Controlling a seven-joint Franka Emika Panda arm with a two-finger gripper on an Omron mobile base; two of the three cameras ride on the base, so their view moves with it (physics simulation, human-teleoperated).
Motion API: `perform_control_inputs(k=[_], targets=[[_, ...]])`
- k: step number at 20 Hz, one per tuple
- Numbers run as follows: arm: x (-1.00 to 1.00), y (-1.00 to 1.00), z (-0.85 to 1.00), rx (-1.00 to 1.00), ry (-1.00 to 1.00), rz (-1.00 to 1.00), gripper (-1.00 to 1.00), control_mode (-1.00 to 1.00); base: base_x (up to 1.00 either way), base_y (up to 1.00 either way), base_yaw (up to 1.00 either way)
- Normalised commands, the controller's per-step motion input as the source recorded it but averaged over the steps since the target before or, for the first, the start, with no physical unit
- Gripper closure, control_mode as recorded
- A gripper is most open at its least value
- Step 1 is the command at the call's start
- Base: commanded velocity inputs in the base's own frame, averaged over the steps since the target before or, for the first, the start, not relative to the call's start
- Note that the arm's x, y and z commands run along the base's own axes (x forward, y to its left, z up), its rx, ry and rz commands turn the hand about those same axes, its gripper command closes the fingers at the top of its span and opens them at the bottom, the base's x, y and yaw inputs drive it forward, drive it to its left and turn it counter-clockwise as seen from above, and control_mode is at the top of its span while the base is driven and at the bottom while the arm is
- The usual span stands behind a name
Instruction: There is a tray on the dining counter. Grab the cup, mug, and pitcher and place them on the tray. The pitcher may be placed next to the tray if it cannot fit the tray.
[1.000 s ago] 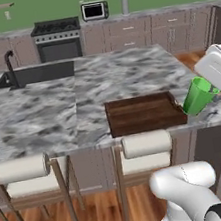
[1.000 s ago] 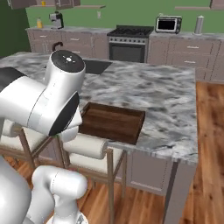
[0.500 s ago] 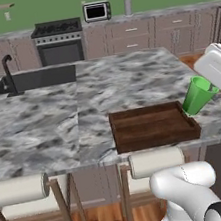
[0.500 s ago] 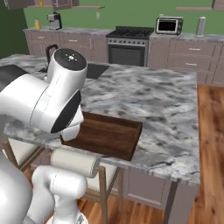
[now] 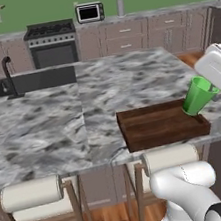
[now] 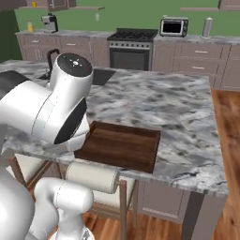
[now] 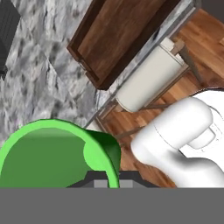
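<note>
The bench is a big grey-and-white marble top w/ a black sink and tap set in at the far left. The brown tray sits near the front edge, nothing on it. The claw is shut tight on the green cup, tilted, up in the air at the tray's right end. In the hand view the cup's rim is very close, w/ the tray and bench below. Two stools w/ cream backs stand at the front. Floor is wood. Back wall is green, w/ a stove, microwave and grey-brown drawers.
</note>
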Motion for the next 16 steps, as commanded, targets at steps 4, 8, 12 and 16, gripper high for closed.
perform_control_inputs(k=[4,8,12,16], targets=[[0.00,0.00,0.00,0.00,0.00,0.00,1.00,1.00,0.00,0.23,-0.27],[0.00,0.00,0.00,0.00,0.00,0.00,1.00,1.00,0.01,0.07,-0.28],[0.00,0.00,0.00,0.00,0.00,0.00,1.00,1.00,0.10,0.07,-0.27],[0.00,0.00,0.00,0.00,0.00,0.00,1.00,1.00,0.33,0.01,-0.11]])
